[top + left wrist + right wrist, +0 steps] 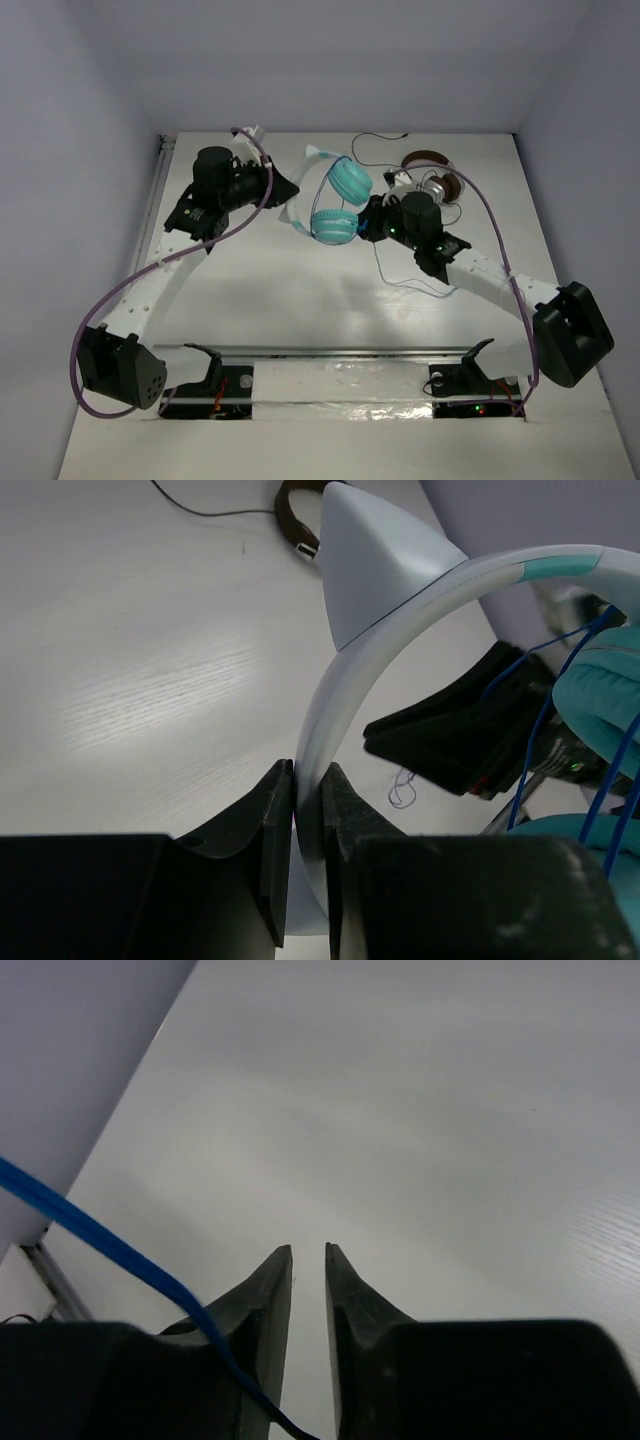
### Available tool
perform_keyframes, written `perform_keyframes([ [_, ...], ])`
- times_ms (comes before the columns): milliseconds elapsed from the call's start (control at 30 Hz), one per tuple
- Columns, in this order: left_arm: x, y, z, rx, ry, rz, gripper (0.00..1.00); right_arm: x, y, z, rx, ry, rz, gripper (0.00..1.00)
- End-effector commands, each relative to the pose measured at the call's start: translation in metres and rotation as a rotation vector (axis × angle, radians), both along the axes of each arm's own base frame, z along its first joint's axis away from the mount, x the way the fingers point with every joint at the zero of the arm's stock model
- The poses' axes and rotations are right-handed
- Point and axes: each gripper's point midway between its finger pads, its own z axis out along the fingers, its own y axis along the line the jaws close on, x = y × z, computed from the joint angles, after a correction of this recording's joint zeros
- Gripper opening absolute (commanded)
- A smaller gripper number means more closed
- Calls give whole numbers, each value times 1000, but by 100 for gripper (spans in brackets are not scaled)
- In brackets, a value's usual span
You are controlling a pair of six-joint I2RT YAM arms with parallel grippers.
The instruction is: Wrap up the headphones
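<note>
1. We judge the wrapping to be under way. The left gripper (308,777) pinches the headband (325,700), with the headphones (340,205) mid-tabletop (300,300), toward the back.
2. The right gripper (308,1252) is narrowly parted and holds nothing. The cable (100,1235) crosses one finger.
3. Next, it likely must catch that cable and loop it around.
4. We can read no brand or writing.

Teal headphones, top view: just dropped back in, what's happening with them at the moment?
The left gripper is clamped on the white headband of the teal headphones, holding them at mid-table. The right gripper sits beside the ear cups, jaws slightly apart with nothing between them; the thin blue cable runs past one finger, ungripped. A few strands cross an ear cup and a loose length trails on the table, so wrapping looks unfinished. The brown-and-silver headphones lie behind, in neither gripper.
</note>
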Motion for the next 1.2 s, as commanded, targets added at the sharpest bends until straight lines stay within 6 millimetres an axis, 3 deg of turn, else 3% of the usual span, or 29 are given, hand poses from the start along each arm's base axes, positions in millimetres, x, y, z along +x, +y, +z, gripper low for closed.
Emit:
perform_keyframes([
  [0, 0, 1, 109, -184, -220, 5, 0, -3, 17, 12, 103, -58, 82, 28],
  [200, 9, 5, 133, -229, -231, 34, 0, -7, 27, -27, 143, -23, 123, 34],
  [533, 19, 40, 189, -284, -335, 164, 0, -21, 21, -44, 145, 41, 130, 40],
  [633, 20, 42, 202, -313, -360, 177, 0, -29, 21, -55, 149, 77, 148, 41],
  [767, 20, 40, 205, -352, -350, 180, 0, -36, 27, -69, 172, 129, 183, 45],
  [900, 22, 41, 205, -351, -350, 183, 0, -40, 31, -63, 200, 119, 214, 45],
  [1000, 24, 45, 205, -342, -351, 200, 0, -42, 30, -62, 190, 114, 220, 52],
  [1167, 31, 50, 205, -347, -351, 223, 0, -46, 29, -70, 178, 150, 228, 57],
])
